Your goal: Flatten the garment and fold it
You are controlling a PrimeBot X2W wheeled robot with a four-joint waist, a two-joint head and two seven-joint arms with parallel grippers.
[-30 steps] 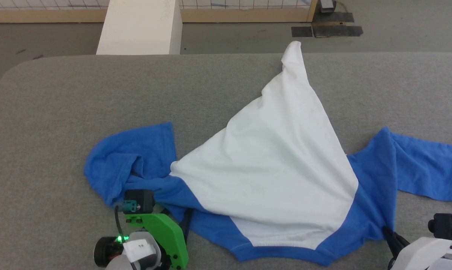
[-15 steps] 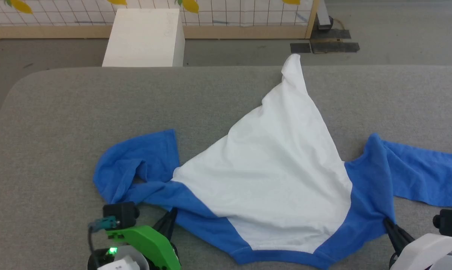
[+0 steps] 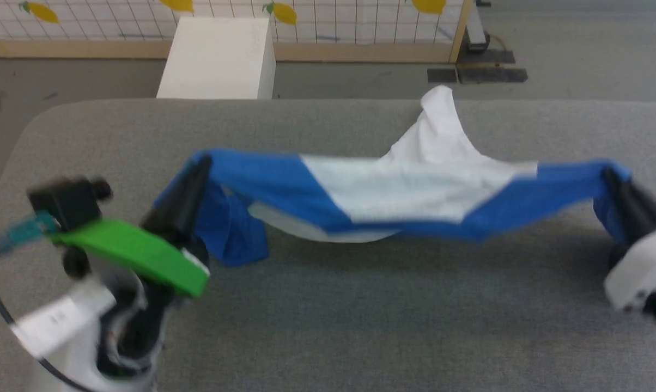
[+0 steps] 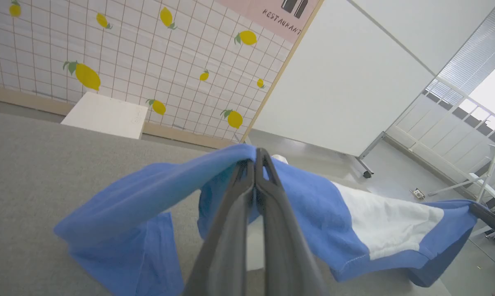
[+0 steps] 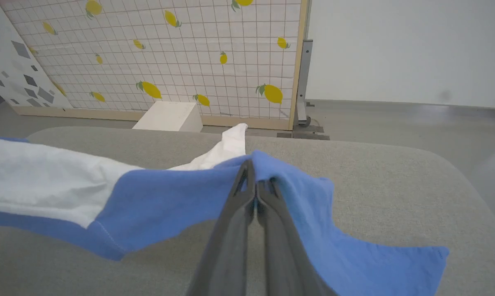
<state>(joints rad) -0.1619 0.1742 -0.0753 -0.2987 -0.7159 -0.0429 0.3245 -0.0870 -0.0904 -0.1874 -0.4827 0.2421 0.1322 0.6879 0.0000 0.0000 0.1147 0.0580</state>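
The dark capital word "RESTAURANT" can be read in the left wrist view on a pink sign panel at the top of the lemon-patterned white grid wall, beneath two dark blocky shapes, while a small white label on the robot's pale forearm in the head view is too blurred to read.

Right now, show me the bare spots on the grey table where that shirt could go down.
Widest bare patch: the near table, between the left gripper and right gripper, on the robot's side of the held-up garment. Also the far-left corner. Crowded: the far middle, where its white end trails.
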